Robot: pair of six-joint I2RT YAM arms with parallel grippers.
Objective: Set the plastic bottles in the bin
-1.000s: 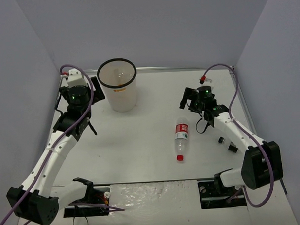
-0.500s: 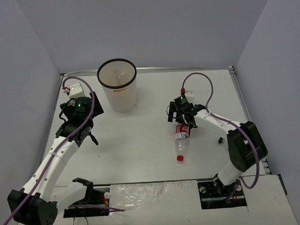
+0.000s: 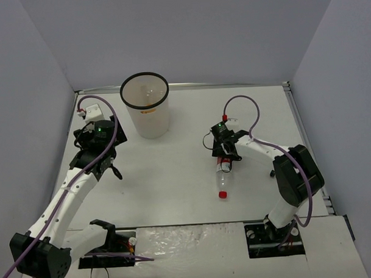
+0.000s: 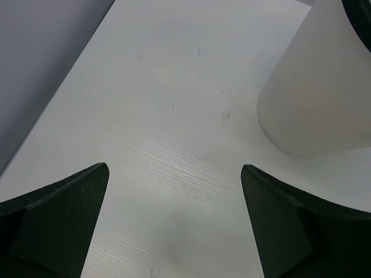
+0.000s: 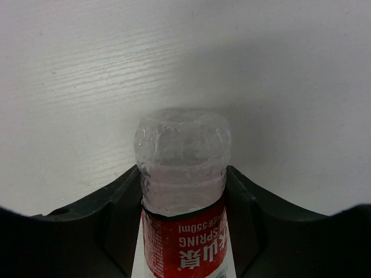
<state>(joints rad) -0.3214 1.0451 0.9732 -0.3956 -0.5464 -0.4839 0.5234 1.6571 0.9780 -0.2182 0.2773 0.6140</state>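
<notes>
A clear plastic bottle (image 3: pixel 222 176) with a red label and red cap lies on the white table, cap toward the near edge. My right gripper (image 3: pixel 224 155) is shut on its far end. In the right wrist view the black fingers (image 5: pixel 119 197) press both sides of the bottle (image 5: pixel 182 156) just above the label. The bin (image 3: pixel 149 119), translucent white with a black rim, stands at the back left with a faint clear shape inside. My left gripper (image 3: pixel 107 169) hovers open left of the bin, nothing between its fingers (image 4: pixel 64 214). The bin's wall (image 4: pixel 319 98) is at the upper right of that view.
Grey-blue walls close the table on the left, back and right. A metal rail (image 3: pixel 304 135) runs along the right edge. The arm bases and a shiny plate (image 3: pixel 177 240) sit at the near edge.
My right gripper swung left from the back right, came down over the bottle's far end and closed on it. The left arm drew back slightly from the bin, then held still.
</notes>
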